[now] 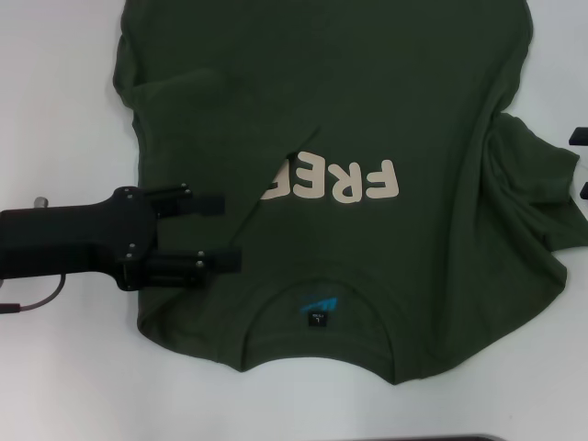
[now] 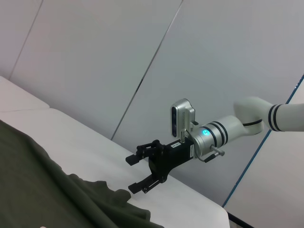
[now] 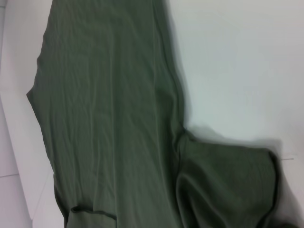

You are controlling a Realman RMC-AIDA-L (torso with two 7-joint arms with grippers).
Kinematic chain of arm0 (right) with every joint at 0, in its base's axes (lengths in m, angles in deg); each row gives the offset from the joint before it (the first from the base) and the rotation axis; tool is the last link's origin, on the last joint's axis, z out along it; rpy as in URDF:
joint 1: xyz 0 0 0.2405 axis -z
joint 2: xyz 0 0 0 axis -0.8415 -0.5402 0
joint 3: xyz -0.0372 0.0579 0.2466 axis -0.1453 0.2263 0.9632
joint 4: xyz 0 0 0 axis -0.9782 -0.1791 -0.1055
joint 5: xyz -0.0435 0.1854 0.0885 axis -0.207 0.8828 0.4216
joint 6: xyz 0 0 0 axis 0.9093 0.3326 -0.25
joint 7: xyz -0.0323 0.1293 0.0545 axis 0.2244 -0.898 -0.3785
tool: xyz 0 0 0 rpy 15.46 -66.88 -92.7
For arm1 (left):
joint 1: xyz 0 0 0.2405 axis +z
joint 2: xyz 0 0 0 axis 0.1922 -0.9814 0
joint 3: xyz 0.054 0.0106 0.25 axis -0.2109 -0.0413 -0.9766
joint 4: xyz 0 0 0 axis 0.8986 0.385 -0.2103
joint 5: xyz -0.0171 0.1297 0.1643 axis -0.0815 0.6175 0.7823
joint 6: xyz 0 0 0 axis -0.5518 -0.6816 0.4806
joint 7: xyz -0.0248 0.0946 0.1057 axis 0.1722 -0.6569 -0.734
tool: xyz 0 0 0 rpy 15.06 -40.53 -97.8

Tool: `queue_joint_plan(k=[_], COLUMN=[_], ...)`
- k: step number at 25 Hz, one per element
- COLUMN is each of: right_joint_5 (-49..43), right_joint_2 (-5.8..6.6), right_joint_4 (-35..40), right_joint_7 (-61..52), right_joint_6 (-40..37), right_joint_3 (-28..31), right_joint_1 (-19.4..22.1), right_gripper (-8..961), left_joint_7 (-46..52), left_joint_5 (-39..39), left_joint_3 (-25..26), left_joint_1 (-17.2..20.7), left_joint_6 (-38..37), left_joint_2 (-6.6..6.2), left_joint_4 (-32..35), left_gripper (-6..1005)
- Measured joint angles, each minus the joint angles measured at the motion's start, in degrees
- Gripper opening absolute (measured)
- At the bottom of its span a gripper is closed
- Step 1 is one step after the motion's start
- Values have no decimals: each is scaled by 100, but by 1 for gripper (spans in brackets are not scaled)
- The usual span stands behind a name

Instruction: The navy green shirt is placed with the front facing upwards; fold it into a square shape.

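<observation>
The shirt [image 1: 367, 119] lies flat on the desk [image 1: 55, 110], soft, light and limp. The left sleeve is already folded inward. The left tool [image 1: 211, 231] hovers released over the shirt's left edge; the right tool [image 2: 142, 173], also released, waits beside the spread right sleeve, probably the best place to pinch.

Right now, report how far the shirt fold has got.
Done: the shirt's left side is folded inward, its flap covering part of the FREE lettering. In hand: the left tool, open, sits over that folded edge. Left: the right sleeve lies spread, the right tool waits open beside it, and no square yet.
</observation>
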Motion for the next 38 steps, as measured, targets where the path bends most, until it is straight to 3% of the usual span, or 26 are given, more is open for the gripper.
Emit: queue_joint_plan(k=[10,38], right_joint_5=[148,261], right_joint_2=[-9,-215], right_joint_4=[-219,-306], right_joint_7=[-3,37], right_joint_6=[181,376], right_joint_3=[9,-49], right_joint_1=[41,-63], right_gripper=[884,882], left_joint_7=[-23,-162], left_joint_5=[10,-20], left_joint_3=[4,23], left_joint_1=[10,26], left_joint_6=[47,70], left_joint_2=[15,21], left_joint_4=[-22,6], left_gripper=[903,903])
